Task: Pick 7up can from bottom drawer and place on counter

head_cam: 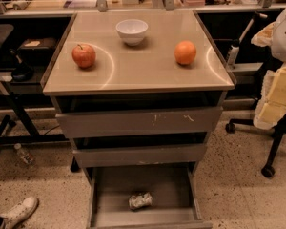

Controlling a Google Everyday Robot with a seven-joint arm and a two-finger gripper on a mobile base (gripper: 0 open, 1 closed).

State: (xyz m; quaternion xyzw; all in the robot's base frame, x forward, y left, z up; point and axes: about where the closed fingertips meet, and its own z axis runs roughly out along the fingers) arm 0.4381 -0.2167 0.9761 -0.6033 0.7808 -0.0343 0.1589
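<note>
The 7up can (140, 200) is a small crumpled silvery can lying on the floor of the open bottom drawer (109, 194), near its front middle. The drawer is pulled out toward me at the base of the cabinet. The counter (133, 66) is the glossy beige cabinet top above it. My open gripper is in view at the right edge, to the right of the counter; no finger shows anywhere near the can or the drawer.
On the counter stand a white bowl (131, 31) at the back, a red apple (84, 55) at the left and an orange (185, 52) at the right. Two upper drawers (138, 122) are slightly open. An office chair (276, 128) stands at the right; a shoe (19, 211) and a bottle (25, 154) lie at the left.
</note>
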